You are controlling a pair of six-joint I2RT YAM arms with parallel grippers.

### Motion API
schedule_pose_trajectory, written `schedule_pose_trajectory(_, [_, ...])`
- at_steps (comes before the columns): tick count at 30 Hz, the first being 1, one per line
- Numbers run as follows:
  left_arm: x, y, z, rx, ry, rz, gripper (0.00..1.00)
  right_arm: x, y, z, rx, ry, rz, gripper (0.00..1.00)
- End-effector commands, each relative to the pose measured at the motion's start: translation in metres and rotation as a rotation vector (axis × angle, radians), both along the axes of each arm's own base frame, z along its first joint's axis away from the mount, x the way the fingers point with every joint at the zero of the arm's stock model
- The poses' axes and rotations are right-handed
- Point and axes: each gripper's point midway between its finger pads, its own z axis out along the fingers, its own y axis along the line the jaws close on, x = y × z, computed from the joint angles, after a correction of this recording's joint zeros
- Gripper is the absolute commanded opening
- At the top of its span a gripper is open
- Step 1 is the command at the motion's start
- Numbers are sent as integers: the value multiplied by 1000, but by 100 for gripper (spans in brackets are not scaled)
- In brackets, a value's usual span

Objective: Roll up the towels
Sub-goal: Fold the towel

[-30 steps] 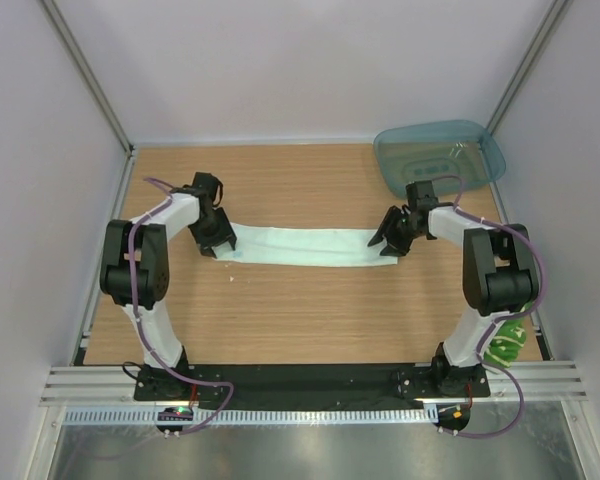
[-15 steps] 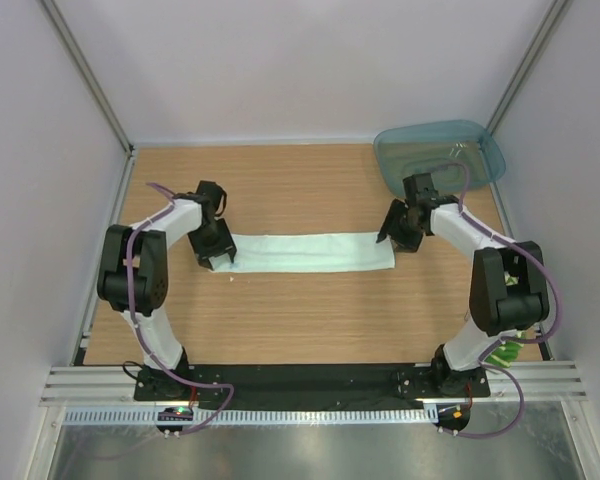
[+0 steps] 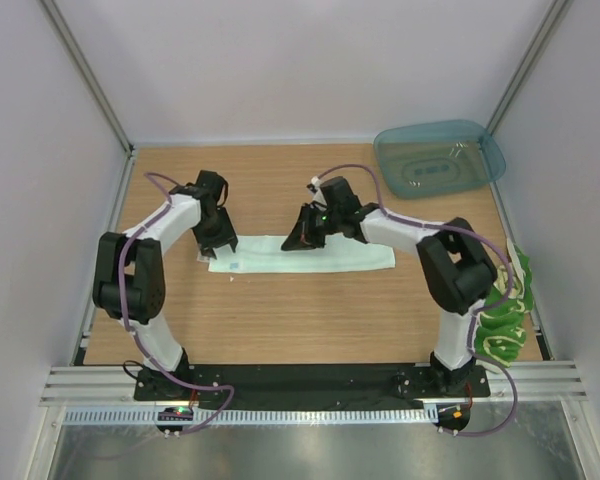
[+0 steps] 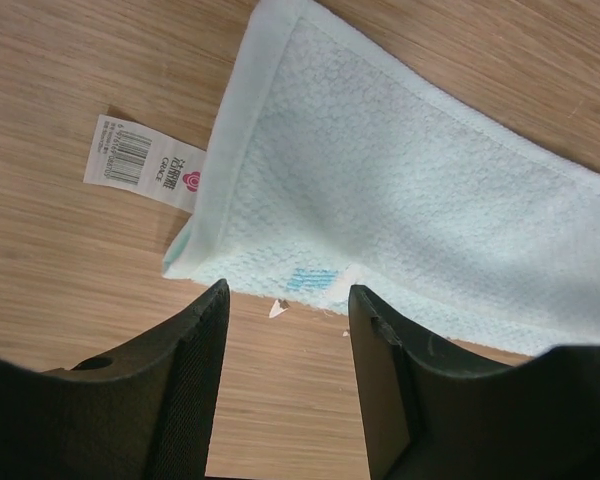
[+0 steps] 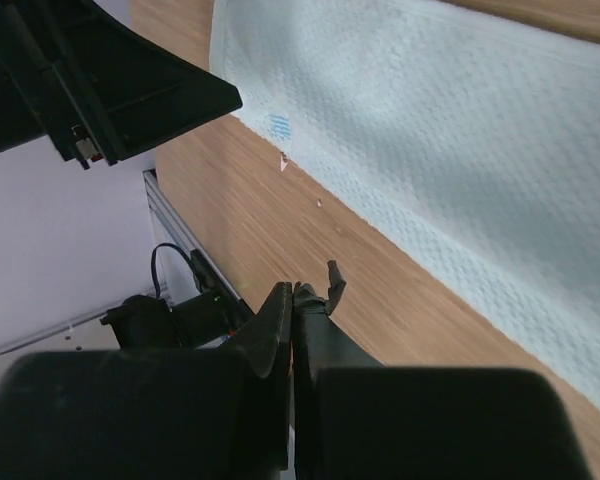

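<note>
towels two — mint towel [image 3: 350,255], green towel [image 3: 502,315] — left end effector [image 4: 288,290] parted, right end effector [image 5: 294,292] closed.

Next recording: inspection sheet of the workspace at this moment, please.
Surface: light wooden tabletop, small white crumb beside the towel.
Job's things: plain pale mint-white towel, folded flat strip, not rolled; green towel with pale pattern, bunched at right edge.
Clutter: translucent teal plastic tray, far right corner.
Grippers: left gripper open at the strip's left end; right gripper shut, nothing held, by the strip's middle.
Cables: purple cables along both arms.
Surroundings: pale enclosure walls, metal frame.
</note>
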Motion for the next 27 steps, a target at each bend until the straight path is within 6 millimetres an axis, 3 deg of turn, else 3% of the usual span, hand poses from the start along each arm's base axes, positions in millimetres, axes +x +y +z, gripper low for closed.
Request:
schedule_pose_trajectory(1, [2,0,-8,3,-8,-17,52,-2,46,19,194,31,112,1])
schedule_pose_trajectory(2, [-1,1,-12,8,2,-15,52,-5,52,7,209,79,133,1])
schedule_pose_trajectory(4, [-2,2,-21,15,21,-16,52,-5,60,2,254,88,153,1])
schedule_pose_trajectory(9, [-6,8,-39,47,73,-15,51,-9,59,-31,229,157,150,1])
schedule_pose_trajectory(16, [-8,15,-53,87,102,-4,51,-19,21,-92,-82,180,122,1])
schedule_pose_trajectory(20, [-10,20,-59,112,117,0,51,-25,5,-104,-114,197,127,1])
schedule_pose_trajectory(27, [-12,28,-62,155,128,6,51,-23,-45,-121,-72,280,53,1])
